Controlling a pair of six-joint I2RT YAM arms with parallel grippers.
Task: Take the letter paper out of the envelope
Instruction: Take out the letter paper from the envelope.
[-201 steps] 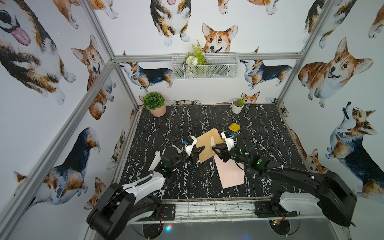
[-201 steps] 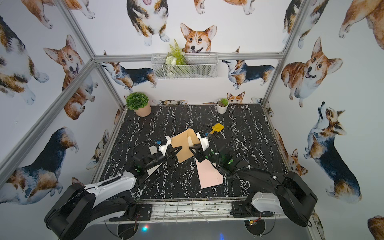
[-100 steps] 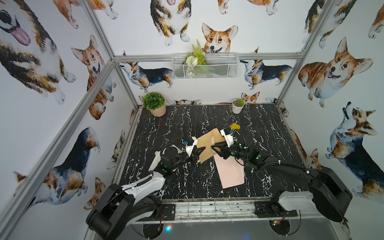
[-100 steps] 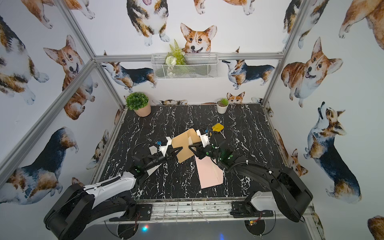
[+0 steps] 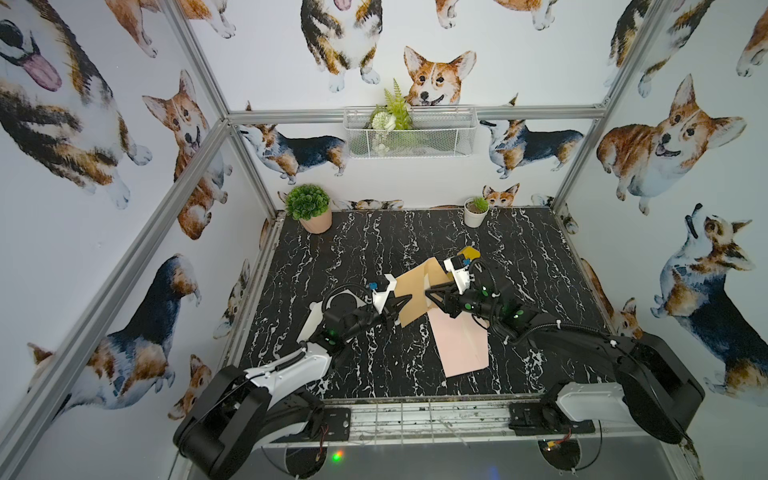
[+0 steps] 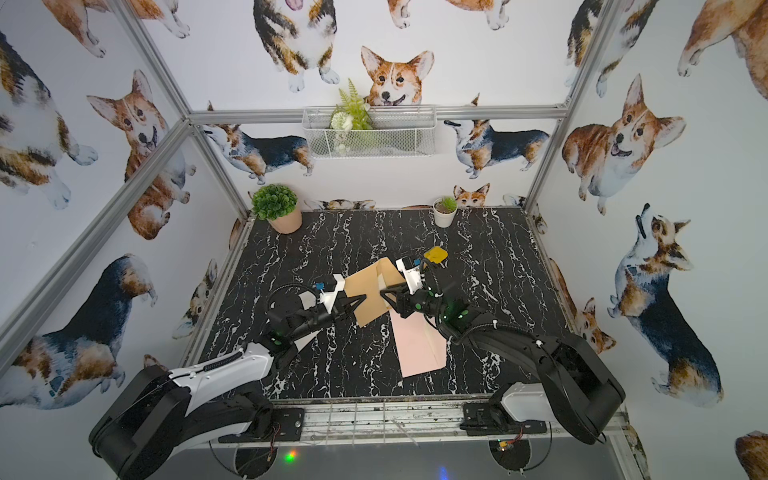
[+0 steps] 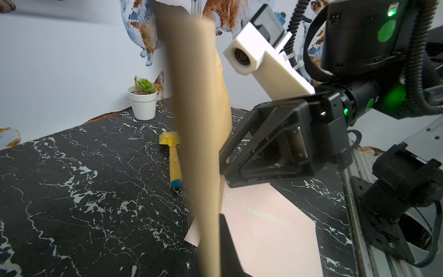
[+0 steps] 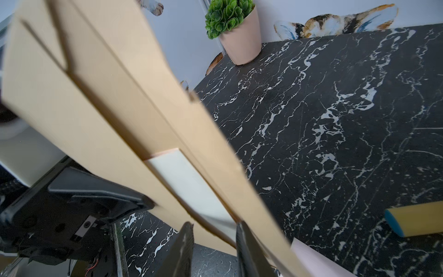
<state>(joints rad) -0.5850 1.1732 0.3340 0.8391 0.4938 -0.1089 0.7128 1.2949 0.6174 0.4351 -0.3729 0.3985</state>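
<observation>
A tan envelope [image 5: 415, 291] [image 6: 370, 286] hangs tilted above the black marble table [image 5: 374, 249]. My left gripper [image 5: 405, 301] [image 7: 213, 220] is shut on its left edge, which the left wrist view shows edge-on. At the envelope's right end my right gripper [image 5: 430, 293] [image 8: 214, 226] is partly shut, its fingers straddling the open mouth. Inside that mouth a pale sheet, the letter paper [image 8: 191, 187], shows between the tan walls. A pink sheet [image 5: 461, 345] [image 7: 263, 227] lies flat on the table under the right arm.
A yellow tool with a blue tip [image 5: 469, 252] [image 7: 173, 163] lies behind the envelope. A green plant in a pink pot [image 5: 309, 208] and a small white pot [image 5: 476, 212] stand at the back edge. A wire basket [image 5: 409, 133] hangs on the back wall.
The right wrist has swung slightly toward the back at the envelope's right end. The left gripper, the envelope's left edge and the pink sheet have stayed put.
</observation>
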